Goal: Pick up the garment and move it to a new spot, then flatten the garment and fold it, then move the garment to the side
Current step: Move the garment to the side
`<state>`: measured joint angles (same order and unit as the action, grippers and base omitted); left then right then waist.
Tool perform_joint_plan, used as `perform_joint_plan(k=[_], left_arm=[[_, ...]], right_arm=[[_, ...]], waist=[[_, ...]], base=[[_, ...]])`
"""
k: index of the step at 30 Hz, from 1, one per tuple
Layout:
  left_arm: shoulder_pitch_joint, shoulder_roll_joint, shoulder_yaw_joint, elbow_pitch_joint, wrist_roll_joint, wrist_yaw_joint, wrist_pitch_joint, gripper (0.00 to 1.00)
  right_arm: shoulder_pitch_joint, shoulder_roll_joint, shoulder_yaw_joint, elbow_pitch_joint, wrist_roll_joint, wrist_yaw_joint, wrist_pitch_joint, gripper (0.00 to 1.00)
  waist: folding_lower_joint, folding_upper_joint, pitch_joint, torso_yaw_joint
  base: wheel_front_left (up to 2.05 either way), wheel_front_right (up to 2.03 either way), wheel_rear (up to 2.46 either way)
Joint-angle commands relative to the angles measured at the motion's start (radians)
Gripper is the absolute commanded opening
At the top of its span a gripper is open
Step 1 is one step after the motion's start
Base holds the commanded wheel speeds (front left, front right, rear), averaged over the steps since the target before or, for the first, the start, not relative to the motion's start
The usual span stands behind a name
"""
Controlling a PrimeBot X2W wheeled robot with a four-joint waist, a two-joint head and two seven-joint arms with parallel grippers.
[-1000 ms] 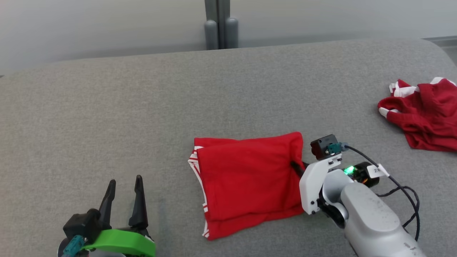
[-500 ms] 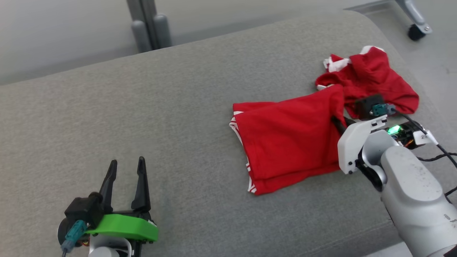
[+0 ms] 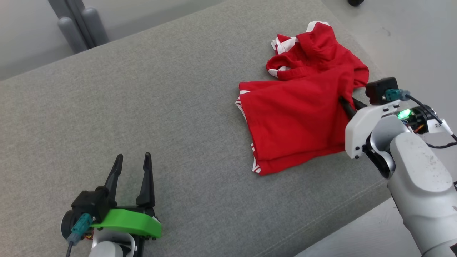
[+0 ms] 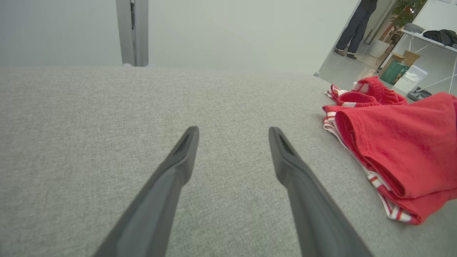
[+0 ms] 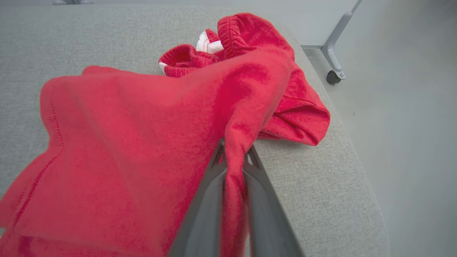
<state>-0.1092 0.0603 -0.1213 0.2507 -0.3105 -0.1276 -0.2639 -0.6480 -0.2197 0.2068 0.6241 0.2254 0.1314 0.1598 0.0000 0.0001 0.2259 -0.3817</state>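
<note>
The folded red garment [image 3: 292, 123] with white-striped hems lies on the grey sofa cushion [image 3: 160, 107], its right edge lifted. My right gripper [image 3: 345, 104] is shut on that edge, and the right wrist view shows the fingers pinching a fold of the garment [image 5: 142, 142]. My left gripper [image 3: 131, 159] stands open at the lower left, far from the cloth. Between its fingers [image 4: 178, 167] in the left wrist view is bare cushion, with the garment [image 4: 400, 150] at the right.
A second red garment [image 3: 314, 53], crumpled, lies at the cushion's far right, partly under the held one's upper edge. The cushion's right edge [image 5: 357, 167] drops to the floor. A wheeled leg [image 5: 334, 76] stands beyond. A person [image 4: 353, 26] stands far off.
The head camera has turned to the right. The right gripper has dragged the folded garment to the right, up against the crumpled one. The left gripper has moved too.
</note>
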Motion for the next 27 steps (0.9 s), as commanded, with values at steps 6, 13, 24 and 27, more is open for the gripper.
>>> perform_joint_plan(k=[6,13,24,27], left_arm=[[-0.019,0.014,-0.009,0.006,-0.006,-0.004,0.000,1.00],[-0.020,0.017,-0.017,0.002,-0.004,-0.004,0.000,1.00],[-0.034,0.032,-0.027,-0.013,0.000,-0.005,0.000,1.00],[-0.039,0.038,-0.030,-0.021,0.004,-0.005,0.000,1.00]], right_arm=[[-0.098,-0.007,0.010,-0.019,-0.032,-0.002,-0.005,0.00],[-0.203,-0.047,-0.009,0.022,-0.049,-0.002,0.009,0.00],[-0.300,-0.169,-0.189,0.162,-0.104,-0.002,-0.057,0.00],[-0.308,-0.189,-0.244,0.224,-0.137,-0.002,-0.080,0.00]], waist=[[0.0000,-0.0001,0.005,0.027],[0.0000,-0.0001,0.019,0.090],[0.0000,-0.0001,0.074,0.184],[0.0000,-0.0001,0.104,0.201]], base=[[0.00,0.00,0.00],[0.00,0.00,0.00],[0.00,0.00,0.00],[0.00,0.00,0.00]])
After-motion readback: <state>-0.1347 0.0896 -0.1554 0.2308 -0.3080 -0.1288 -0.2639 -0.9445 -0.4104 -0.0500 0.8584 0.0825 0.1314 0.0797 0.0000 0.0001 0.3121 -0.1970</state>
